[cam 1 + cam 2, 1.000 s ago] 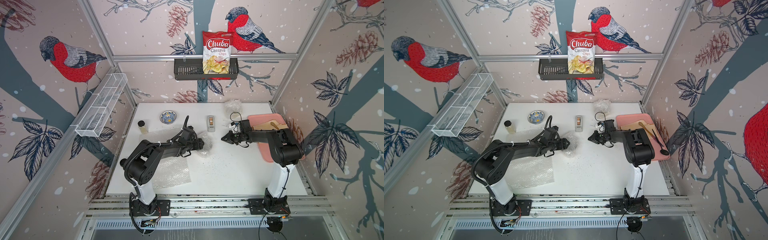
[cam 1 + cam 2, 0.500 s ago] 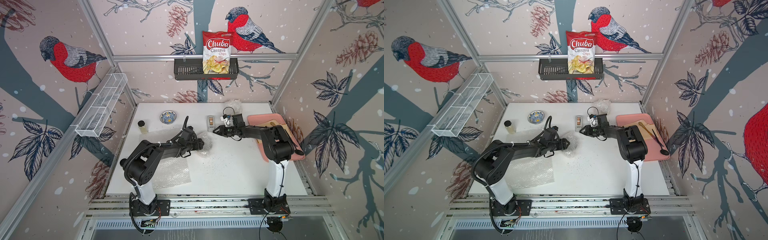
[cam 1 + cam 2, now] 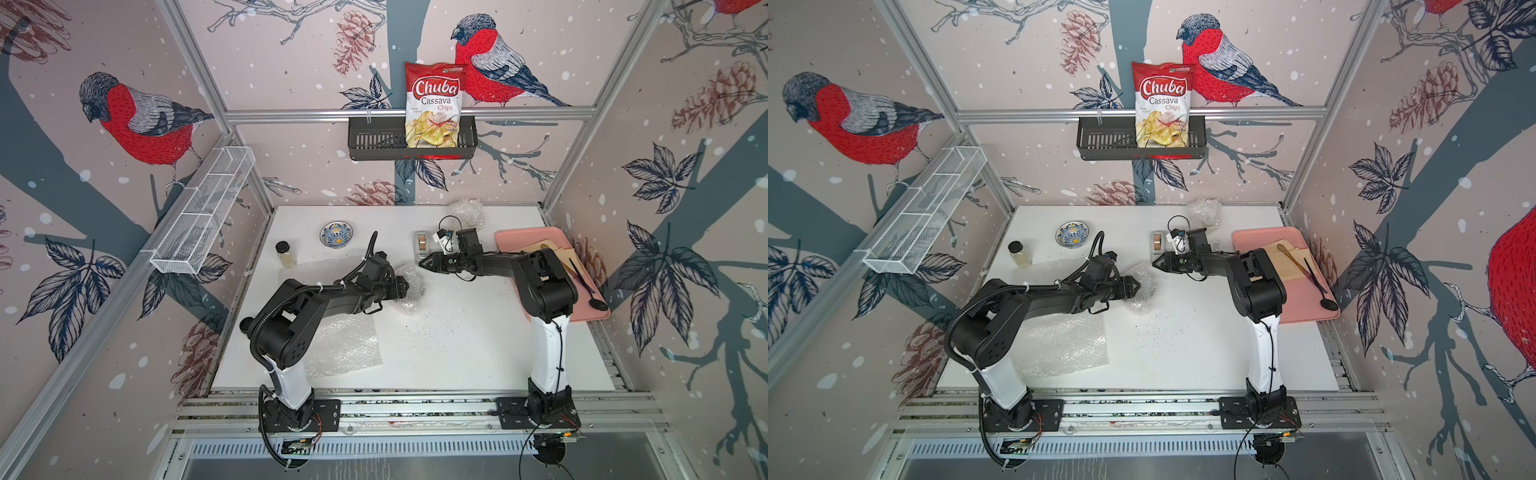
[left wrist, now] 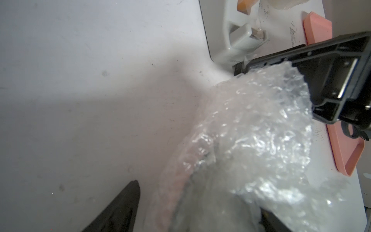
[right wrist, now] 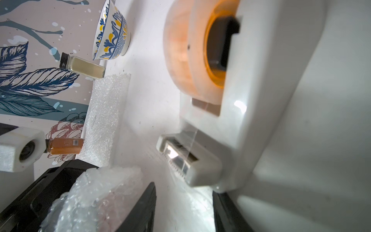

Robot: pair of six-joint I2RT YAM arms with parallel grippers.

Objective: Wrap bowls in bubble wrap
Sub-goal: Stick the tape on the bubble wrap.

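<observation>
- Mid-worktop (image 3: 457, 345): the left gripper (image 3: 405, 286) has its jaws set wide, with a bubble-wrap bundle (image 3: 416, 291) between them. Whether they press it, cannot tell.
- In the left wrist view, 1 finger (image 4: 120, 211) shows just clear of the bundle's edge.
- The right gripper (image 5: 184, 211) has its jaws part-spread and empty, tips just short of the cutter on the tape dispenser (image 5: 251, 100).
- 1 blue-and-yellow bowl (image 3: 336, 234) stands unwrapped and upright at back left, near a glass jar (image 3: 286, 254).
- 1 flat bubble wrap sheet (image 3: 340, 336) lies under the left arm.
- A second bundle (image 3: 467, 210) sits at the back edge.
- A pink tray (image 3: 513, 239) lies along the right side.
</observation>
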